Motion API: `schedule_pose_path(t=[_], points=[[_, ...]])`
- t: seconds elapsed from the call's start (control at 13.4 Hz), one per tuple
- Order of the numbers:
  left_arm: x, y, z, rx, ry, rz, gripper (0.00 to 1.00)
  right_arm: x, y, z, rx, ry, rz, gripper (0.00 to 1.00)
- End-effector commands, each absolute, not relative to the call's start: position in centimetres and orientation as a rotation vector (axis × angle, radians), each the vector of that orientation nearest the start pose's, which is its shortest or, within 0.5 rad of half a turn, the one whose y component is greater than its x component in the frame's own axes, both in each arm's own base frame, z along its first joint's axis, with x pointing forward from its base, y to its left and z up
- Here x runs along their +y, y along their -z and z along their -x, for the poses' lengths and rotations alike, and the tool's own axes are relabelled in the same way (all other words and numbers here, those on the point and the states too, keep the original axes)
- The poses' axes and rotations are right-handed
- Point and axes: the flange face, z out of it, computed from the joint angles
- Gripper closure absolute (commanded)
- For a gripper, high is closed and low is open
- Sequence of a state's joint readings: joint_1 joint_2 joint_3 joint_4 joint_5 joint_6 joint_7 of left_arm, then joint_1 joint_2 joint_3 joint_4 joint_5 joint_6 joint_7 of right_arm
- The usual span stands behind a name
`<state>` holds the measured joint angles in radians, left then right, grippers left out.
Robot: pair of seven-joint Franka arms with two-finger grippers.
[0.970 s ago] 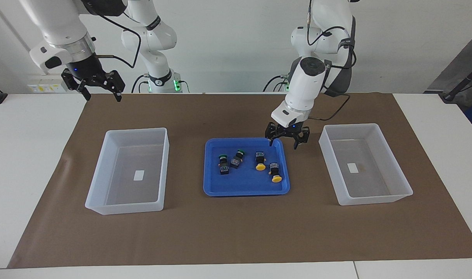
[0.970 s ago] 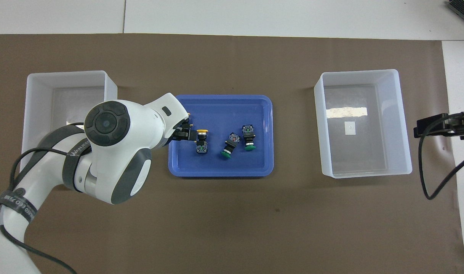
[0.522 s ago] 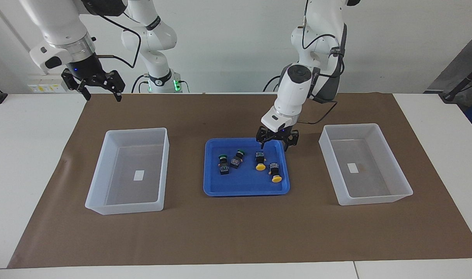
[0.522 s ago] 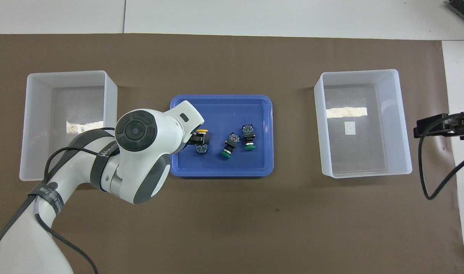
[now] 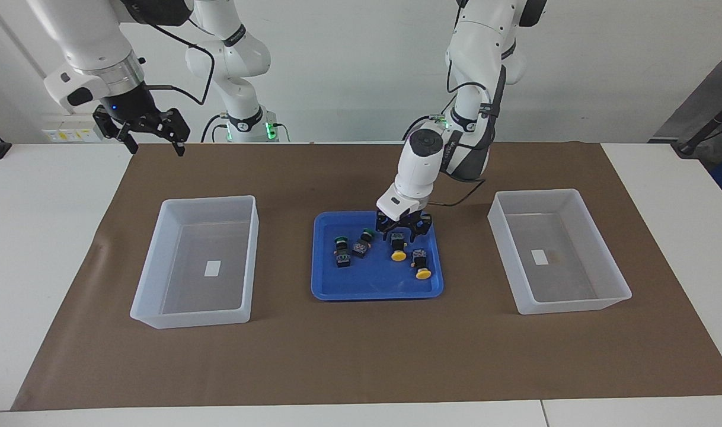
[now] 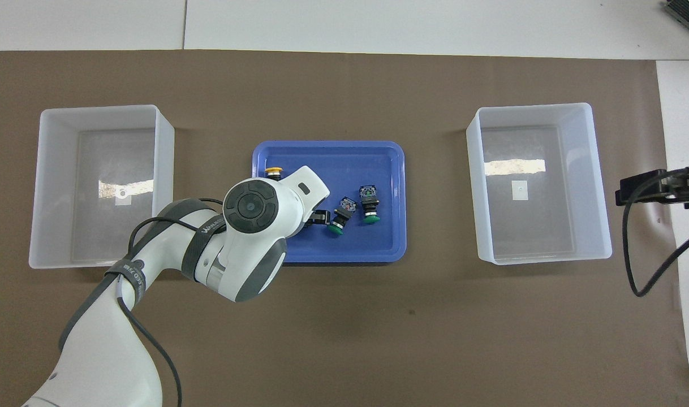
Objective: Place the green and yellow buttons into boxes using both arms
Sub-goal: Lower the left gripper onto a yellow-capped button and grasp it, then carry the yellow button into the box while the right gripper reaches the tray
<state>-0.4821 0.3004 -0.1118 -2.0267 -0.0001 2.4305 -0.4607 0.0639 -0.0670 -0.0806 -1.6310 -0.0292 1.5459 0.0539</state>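
The left gripper [image 5: 402,230], fingers spread wide, hangs over a yellow button [image 5: 398,247] in the blue tray [image 5: 373,292]. The green button [image 5: 362,243] just beside it could get knocked. The right gripper [image 5: 141,127] waits open.

The left gripper [image 5: 403,228] is hanging low over the blue tray [image 5: 337,292], fingers spread, just above one yellow button [image 5: 398,246]. The second yellow button [image 5: 421,264] and two green buttons [image 5: 352,246] are crowding it on either side, leaving narrow gaps. The left arm is covering part of the tray from above. Both boxes [image 5: 198,261] [image 5: 556,249] are standing open-topped, well apart from the tray. The right gripper [image 5: 143,127] is waiting high, clear of everything.
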Motion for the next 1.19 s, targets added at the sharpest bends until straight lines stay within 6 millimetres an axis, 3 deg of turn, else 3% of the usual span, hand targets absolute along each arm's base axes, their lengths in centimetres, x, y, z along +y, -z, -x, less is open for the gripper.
schedule_pose_path(t=[0.0,0.22,0.37,0.45,0.67,0.82,0.9,1.12], points=[[-33.4,-31.1,-49.8,0.131,0.119,3.195,1.0,-1.6,-63.0,-52.3,0.092,-0.027,3.167,0.0],[-32.8,-33.5,-49.8,0.124,0.125,3.19,1.0,-1.4,-63.1,-52.3,0.095,-0.022,3.165,0.0],[-30.9,-37.3,-50.0,0.093,0.133,3.181,1.0,-1.0,-63.2,-52.4,0.087,-0.012,3.16,0.0],[-29.3,-39.3,-50.6,0.051,0.16,3.185,1.0,0.5,-63.2,-52.4,0.065,-0.005,3.151,0.0],[-23.6,-43.8,-52.8,0.0,0.22,3.178,1.0,4.0,-62.3,-53.2,0.079,0.051,3.144,0.0],[-17.7,-46.6,-54.9,-0.016,0.276,3.166,1.0,7.9,-61.0,-53.9,0.106,0.13,3.11,0.0],[-14.8,-47.7,-56.1,-0.047,0.315,3.161,1.0,9.3,-59.3,-54.3,0.125,0.161,3.074,0.0],[-7.1,-47.7,-58.3,0.079,0.389,3.124,1.0,16.1,-53.6,-56.4,0.125,0.144,3.07,0.0]])
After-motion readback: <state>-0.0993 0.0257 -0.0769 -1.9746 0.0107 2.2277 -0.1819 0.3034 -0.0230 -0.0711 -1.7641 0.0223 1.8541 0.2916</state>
